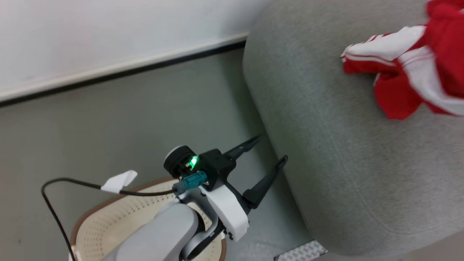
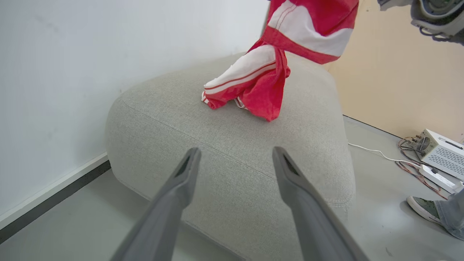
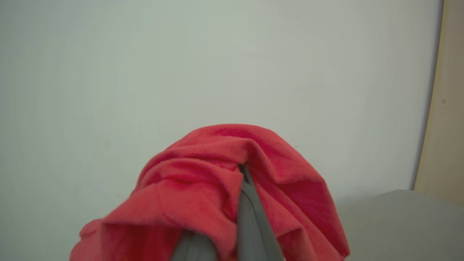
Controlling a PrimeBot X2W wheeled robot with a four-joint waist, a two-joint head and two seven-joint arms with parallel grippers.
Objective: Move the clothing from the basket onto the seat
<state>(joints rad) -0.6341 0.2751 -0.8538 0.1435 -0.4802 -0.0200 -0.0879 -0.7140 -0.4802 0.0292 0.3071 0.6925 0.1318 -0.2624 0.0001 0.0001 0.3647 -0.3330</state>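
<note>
The right gripper [image 3: 245, 181] clamps the clothing [image 2: 261, 83] trailing onto the seat [image 2: 224, 145] near its far edge; the left gripper [image 2: 235, 150] gapes empty between basket [image 1: 105, 232] and seat; a person's shoe [image 2: 422, 208] stands nearby.

The left arm has a rounded pale grey forearm [image 1: 159, 232] and a white wrist shell [image 1: 230, 214]. Above them sits a blocky black housing [image 1: 217, 166] with a green light [image 1: 194, 162] and a round black knob [image 1: 177, 161]. A black cable [image 1: 72, 182] with a white tag [image 1: 119, 181] plugs in through a teal connector [image 1: 192, 180]. The left end effector [image 1: 272, 147] has two long, tapered dark fingers [image 1: 266, 181]. The right end effector [image 3: 243, 173] is the same dark grey.
</note>
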